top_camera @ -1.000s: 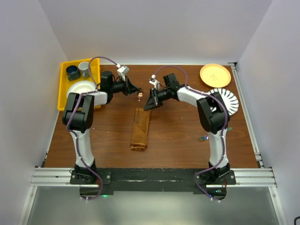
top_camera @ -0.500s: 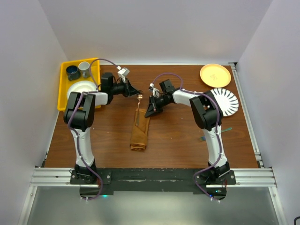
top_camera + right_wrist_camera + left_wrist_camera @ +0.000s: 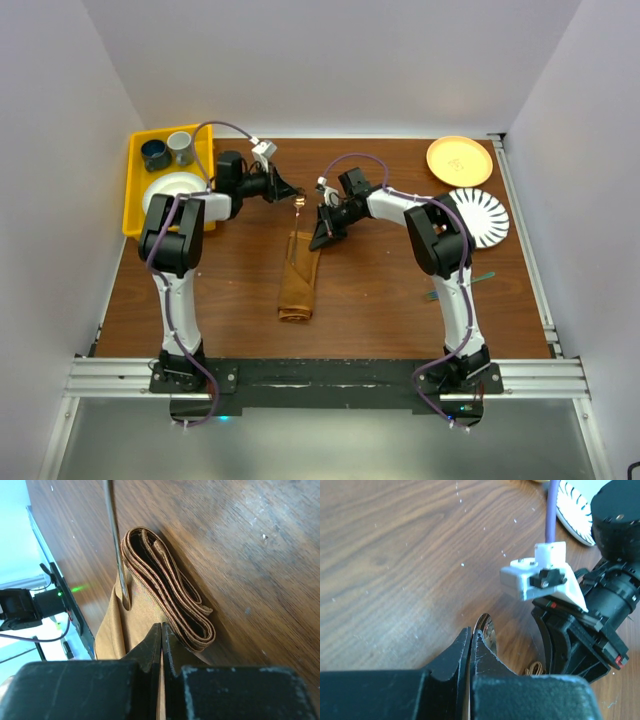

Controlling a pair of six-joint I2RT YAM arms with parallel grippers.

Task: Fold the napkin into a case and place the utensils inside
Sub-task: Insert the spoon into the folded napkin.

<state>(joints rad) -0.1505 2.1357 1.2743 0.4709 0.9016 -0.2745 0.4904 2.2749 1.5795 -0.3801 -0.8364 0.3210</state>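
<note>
The rust-brown napkin (image 3: 299, 278) lies folded into a narrow case at mid table, its stacked folds close up in the right wrist view (image 3: 172, 607). My left gripper (image 3: 291, 197) (image 3: 471, 632) is shut on a utensil, whose silvery spoon tip (image 3: 486, 630) pokes out beyond the jaws. Its thin shaft (image 3: 113, 535) hangs down, and its end sits inside the case's top fold. My right gripper (image 3: 321, 237) (image 3: 161, 629) is shut on a cloth layer at the case's top edge. A green-handled utensil lies under the right arm.
At the back left, a yellow bin (image 3: 137, 190) holds two cups (image 3: 155, 153) and a white plate (image 3: 172, 187). An orange plate (image 3: 459, 160) and a white fluted plate (image 3: 484, 215) sit at the back right. The right arm's wrist (image 3: 600, 605) is close to my left gripper.
My right gripper has moved down onto the case's top edge and shut on the cloth. The left gripper has kept its hold on the utensil almost in place.
</note>
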